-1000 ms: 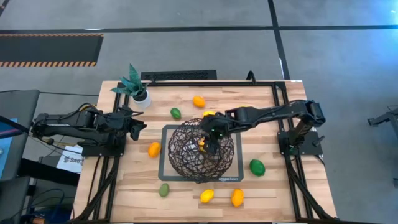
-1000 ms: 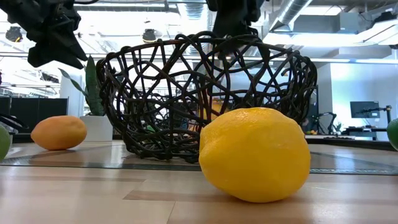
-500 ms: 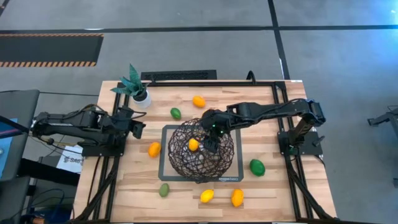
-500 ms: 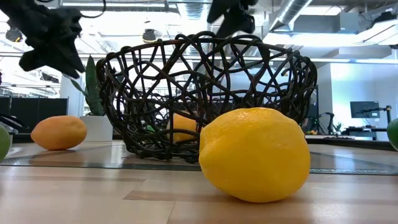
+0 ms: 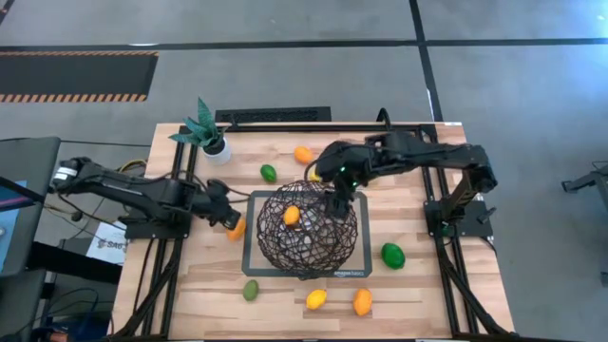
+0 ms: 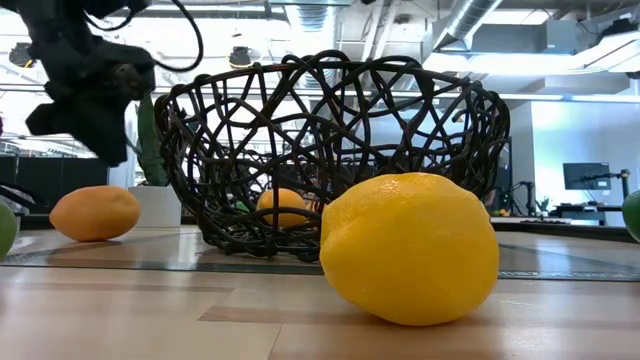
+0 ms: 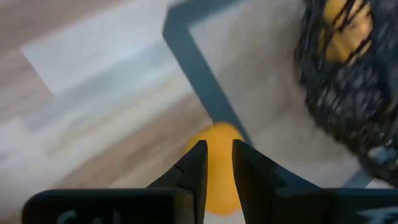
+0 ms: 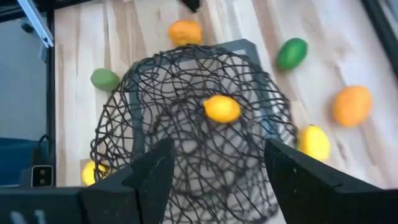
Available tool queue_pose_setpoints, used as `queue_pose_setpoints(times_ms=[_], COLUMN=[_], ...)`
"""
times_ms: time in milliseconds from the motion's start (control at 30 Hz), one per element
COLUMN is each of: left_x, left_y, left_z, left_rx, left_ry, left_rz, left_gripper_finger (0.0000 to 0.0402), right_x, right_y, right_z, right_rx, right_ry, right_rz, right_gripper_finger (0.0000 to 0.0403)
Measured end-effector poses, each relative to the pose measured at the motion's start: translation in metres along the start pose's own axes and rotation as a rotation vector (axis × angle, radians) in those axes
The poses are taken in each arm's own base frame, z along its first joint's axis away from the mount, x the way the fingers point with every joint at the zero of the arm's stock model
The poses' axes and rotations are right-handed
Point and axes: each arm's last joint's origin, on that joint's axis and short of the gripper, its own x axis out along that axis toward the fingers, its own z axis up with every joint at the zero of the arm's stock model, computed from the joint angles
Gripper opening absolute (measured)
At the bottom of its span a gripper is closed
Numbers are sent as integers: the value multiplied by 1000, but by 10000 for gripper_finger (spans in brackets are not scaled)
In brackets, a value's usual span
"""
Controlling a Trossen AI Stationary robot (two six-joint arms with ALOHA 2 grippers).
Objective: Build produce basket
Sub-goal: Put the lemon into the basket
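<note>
The basket is a dark wire bowl standing on a grey-framed mat, with one orange fruit resting on its bottom. My right gripper hangs open and empty high over the basket's far right rim. My left gripper points down over an orange fruit lying beside the mat's left edge. Its fingers stand a narrow gap apart, and in the low view it hangs clear above that fruit. Other produce lies scattered on the wooden table.
Loose fruits: orange and green at the far side, green at the right, green, yellow and orange along the near edge. A potted plant stands at the far left corner.
My right gripper has risen out of the basket and drawn back toward the far edge. The orange fruit that was under it has dropped and settled on the basket's bottom. My left gripper has tipped down and moved right and down toward the orange fruit beside the mat.
</note>
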Motion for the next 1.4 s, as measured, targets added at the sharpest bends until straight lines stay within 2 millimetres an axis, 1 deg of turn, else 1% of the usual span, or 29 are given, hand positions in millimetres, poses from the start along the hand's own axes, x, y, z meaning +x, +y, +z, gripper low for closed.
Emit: queue_pose_setpoints(times_ms=[200,333,433,600,667,767,833,967,1100,1233,1400], left_x=[7,8,9,9,9,9,11,24,39,55,76], left_y=[-5,-4,-4,-4,-7,-9,-8,-2,-7,-20,-22], left_z=[-6,-7,-7,-7,-7,-7,-7,-12,-14,-12,-17], left_rx=[-3,51,85,46,33,57,85,108,89,82,88], left_ry=[58,89,126,138,140,145,151,188,202,187,247], left_rz=[25,26,23,15,-14,-39,-24,59,92,38,110], left_gripper_finger=[91,116,144,202,223,249,261,274,277,277,277], right_x=[-27,-37,-38,-39,-39,-39,-39,-39,-39,-39,-39], right_y=[-1,2,6,12,13,12,12,12,12,12,12], right_z=[2,2,0,-2,-2,-2,-2,-2,-2,-2,-3], right_rx=[-37,-76,-94,-107,-95,-75,-63,-60,-60,-59,-60], right_ry=[-5,-19,-19,-12,-12,-13,-13,-13,-15,-15,-5], right_rz=[-37,-61,-57,-48,-47,-47,-47,-47,-47,-46,-49], right_gripper_finger=[265,265,265,265,265,265,265,265,265,265,265])
